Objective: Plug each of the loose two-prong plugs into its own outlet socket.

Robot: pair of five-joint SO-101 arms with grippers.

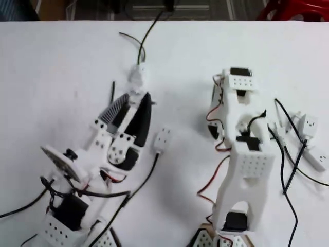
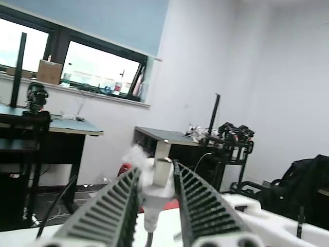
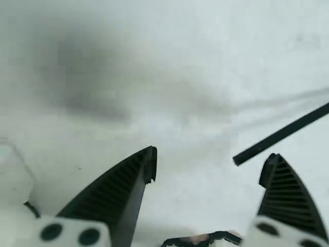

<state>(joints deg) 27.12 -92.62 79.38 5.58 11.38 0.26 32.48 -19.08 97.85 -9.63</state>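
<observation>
In the high view my left gripper [image 1: 135,95] reaches toward the table's far middle, shut on a white two-prong plug [image 1: 136,77] whose black cable [image 1: 149,33] runs off the far edge. The left wrist view has that plug [image 2: 153,193] pinched between the ribbed fingers [image 2: 115,206] of the left gripper [image 2: 155,170], metal prongs [image 2: 163,167] pointing outward and up. A white outlet socket [image 1: 163,138] lies just right of the left arm. More white sockets [image 1: 308,125] lie at the right edge. My right gripper [image 3: 211,159] hangs open over bare table.
The right arm [image 1: 241,149] stands upright at centre right, with red and black wires beside it. Black cables [image 1: 288,164] loop across the right side of the table. A black cable end [image 3: 280,135] lies near the right gripper. The socket's lead [image 1: 139,188] trails toward the front.
</observation>
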